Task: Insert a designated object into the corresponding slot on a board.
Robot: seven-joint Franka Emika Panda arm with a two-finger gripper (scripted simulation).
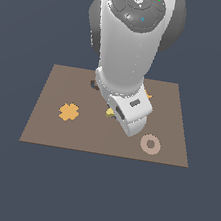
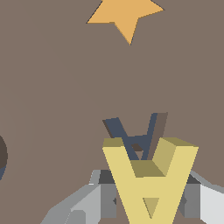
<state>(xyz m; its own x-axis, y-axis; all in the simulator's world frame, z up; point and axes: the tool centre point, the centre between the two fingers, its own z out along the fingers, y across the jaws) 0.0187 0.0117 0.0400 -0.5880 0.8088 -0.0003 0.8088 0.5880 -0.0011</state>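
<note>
The yellow A-shaped designated object point(image 2: 148, 183) sits between my gripper's grey fingers point(image 2: 98, 199), which press on its two sides; my gripper point(image 2: 148, 199) is shut on it. Just beyond the letter lies the dark A-shaped slot point(image 2: 133, 131) in the brown board point(image 2: 52, 87), partly covered by the letter. In the exterior view the arm hides most of this: only a yellow bit of the object point(image 1: 109, 113) shows under the white wrist, over the board point(image 1: 68, 136). Whether the letter touches the board I cannot tell.
An orange star point(image 2: 124, 15) lies on the board past the slot, its tip point(image 1: 149, 95) peeking out beside the arm. An orange clover-like piece point(image 1: 69, 111) sits at the exterior view's left, a pale ring point(image 1: 150, 144) at its right. A dark recess point(image 2: 2, 155) shows at the wrist picture's edge.
</note>
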